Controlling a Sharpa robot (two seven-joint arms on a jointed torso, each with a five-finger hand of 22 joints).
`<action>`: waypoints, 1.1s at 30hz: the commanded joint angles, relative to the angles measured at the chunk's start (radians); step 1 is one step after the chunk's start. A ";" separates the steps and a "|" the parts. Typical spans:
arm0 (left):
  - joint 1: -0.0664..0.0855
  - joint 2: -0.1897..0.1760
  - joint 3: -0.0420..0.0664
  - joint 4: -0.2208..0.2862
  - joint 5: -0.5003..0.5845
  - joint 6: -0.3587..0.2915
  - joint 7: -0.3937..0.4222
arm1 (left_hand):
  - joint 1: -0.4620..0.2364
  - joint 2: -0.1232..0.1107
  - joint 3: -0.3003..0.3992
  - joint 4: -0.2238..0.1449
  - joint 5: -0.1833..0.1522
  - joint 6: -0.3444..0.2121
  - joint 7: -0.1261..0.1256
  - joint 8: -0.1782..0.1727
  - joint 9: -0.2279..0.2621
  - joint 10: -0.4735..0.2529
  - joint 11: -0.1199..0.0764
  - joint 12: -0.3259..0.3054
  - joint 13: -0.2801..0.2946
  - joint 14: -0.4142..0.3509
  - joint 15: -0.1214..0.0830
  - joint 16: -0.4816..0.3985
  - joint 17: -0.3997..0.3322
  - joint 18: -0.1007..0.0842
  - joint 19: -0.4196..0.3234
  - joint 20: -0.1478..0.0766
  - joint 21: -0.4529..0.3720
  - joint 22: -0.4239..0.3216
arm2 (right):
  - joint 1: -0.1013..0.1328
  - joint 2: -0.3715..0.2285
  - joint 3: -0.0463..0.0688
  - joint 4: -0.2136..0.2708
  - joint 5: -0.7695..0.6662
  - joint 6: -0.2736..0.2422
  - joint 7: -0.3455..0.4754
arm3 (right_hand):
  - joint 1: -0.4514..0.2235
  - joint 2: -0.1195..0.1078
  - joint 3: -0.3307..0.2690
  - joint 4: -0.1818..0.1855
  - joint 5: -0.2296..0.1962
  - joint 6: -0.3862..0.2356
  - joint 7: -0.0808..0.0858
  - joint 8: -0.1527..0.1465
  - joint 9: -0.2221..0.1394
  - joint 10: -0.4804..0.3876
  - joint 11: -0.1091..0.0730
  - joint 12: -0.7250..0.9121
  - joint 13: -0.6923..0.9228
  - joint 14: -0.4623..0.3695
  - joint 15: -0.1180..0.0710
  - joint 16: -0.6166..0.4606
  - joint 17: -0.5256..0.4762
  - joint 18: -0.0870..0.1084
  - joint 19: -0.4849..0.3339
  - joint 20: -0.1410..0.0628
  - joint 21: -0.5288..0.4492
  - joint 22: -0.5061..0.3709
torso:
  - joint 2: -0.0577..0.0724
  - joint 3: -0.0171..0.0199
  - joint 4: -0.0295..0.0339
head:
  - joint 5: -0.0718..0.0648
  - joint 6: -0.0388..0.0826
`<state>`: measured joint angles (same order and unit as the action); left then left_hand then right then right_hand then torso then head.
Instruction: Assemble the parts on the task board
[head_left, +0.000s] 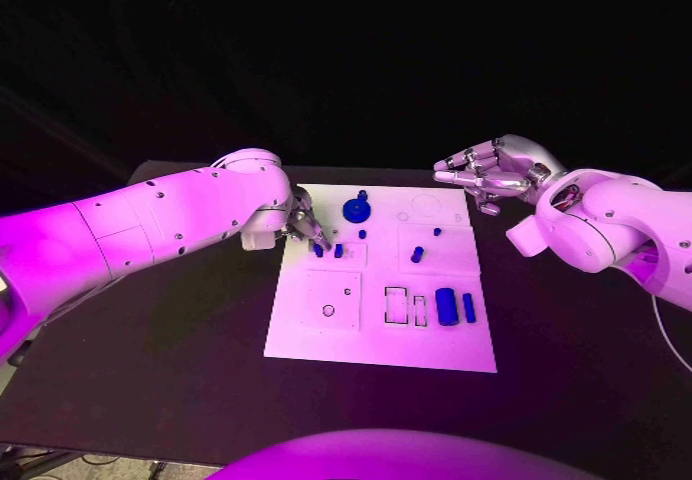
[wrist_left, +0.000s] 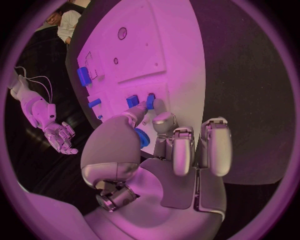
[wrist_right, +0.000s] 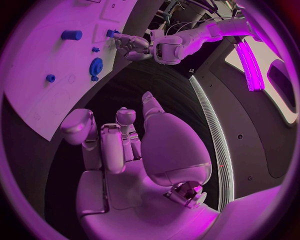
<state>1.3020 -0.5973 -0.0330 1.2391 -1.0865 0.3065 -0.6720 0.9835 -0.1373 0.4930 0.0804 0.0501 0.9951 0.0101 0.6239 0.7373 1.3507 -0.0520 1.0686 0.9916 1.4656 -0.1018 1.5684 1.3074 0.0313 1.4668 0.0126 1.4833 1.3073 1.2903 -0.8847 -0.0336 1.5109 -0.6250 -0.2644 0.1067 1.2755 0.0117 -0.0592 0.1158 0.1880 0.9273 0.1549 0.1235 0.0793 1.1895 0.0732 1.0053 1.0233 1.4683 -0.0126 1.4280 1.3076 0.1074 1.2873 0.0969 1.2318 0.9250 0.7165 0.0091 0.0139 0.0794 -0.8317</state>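
The white task board (head_left: 378, 330) lies in the middle of the black table. My left hand (head_left: 303, 228) is at its left edge, where thumb and a finger pinch a small upright blue part (wrist_left: 150, 101) (head_left: 319, 250). A second blue part (head_left: 339, 251) stands just beside it. A blue gear (head_left: 356, 209) sits at the board's far end, partly hidden behind my thumb in the left wrist view. My right hand (head_left: 490, 172) hovers past the board's far right corner, fingers apart and holding nothing (wrist_right: 119, 145).
A blue cylinder (head_left: 446, 306) and a blue bar (head_left: 469, 307) lie near the board's right edge beside two rectangular slots (head_left: 395, 305). Small blue pegs (head_left: 417, 255) stand mid-board. Black table (head_left: 159, 370) surrounds the board.
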 joint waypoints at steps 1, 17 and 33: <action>-0.013 0.001 -0.009 -0.001 0.002 0.040 -0.023 | -0.012 0.001 -0.015 0.002 -0.001 0.009 -0.002 -0.002 0.002 0.002 -0.004 0.006 0.000 0.105 -0.006 0.002 0.263 -0.008 0.065 -0.009 0.007 0.192 | -0.001 0.000 0.000 0.002 -0.003 0.015 0.009 | 0.001 0.006 -0.009 0.000 0.004 -0.006 0.002 0.004 -0.002 -0.007 -0.003 -0.003 -0.001 0.048 0.005 -0.006 0.055 0.014 -0.010 -0.001 -0.006 -0.001 | 0.000 -0.0003 -0.0002 | 0.000 0.000; -0.013 -0.002 -0.008 0.003 -0.003 0.009 -0.022 | -0.044 0.000 -0.102 0.046 0.000 0.015 -0.002 0.001 0.005 0.007 -0.005 0.013 0.000 0.105 -0.006 0.002 0.263 -0.009 0.067 -0.009 0.011 0.197 | -0.001 0.000 0.000 0.002 -0.003 0.018 0.008 | 0.000 0.007 -0.010 0.001 0.004 -0.006 0.002 0.004 -0.002 -0.007 -0.003 -0.002 -0.001 0.048 0.005 -0.006 0.055 0.014 -0.010 0.000 -0.007 -0.002 | 0.001 -0.0002 -0.0005 | -0.001 -0.001; -0.011 -0.035 0.005 0.027 0.035 -0.134 0.019 | -0.041 0.009 -0.144 0.071 0.000 -0.007 0.005 -0.013 0.000 -0.023 0.001 -0.025 -0.044 0.105 -0.004 0.002 0.263 0.003 0.046 -0.009 -0.036 0.158 | -0.001 0.000 0.000 -0.001 -0.003 0.020 0.007 | 0.000 0.007 -0.011 0.001 0.004 -0.006 0.002 0.004 -0.002 -0.007 -0.003 -0.002 0.000 0.048 0.005 -0.006 0.055 0.014 -0.010 0.000 -0.007 -0.002 | -0.001 -0.0002 0.0002 | -0.002 0.001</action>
<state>1.2935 -0.6285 -0.0285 1.2672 -1.0816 0.2526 -0.6687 0.9451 -0.1350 0.3526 0.1516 0.0499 0.9927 0.0178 0.6125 0.7394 1.3323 -0.0516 1.0473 0.9514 1.4656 -0.1017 1.5684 1.3073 0.0314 1.4632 0.0091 1.4516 1.3079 1.2903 -0.8851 -0.0336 1.5098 -0.6250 -0.2606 0.1066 1.2755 0.0117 -0.0648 0.1158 0.1880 0.9273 0.1549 0.1234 0.0785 1.1896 0.0732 1.0053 1.0235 1.4683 -0.0126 1.4280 1.3073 0.1073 1.2837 0.0932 1.2319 0.9239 0.7165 0.0084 0.0138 0.0776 -0.8317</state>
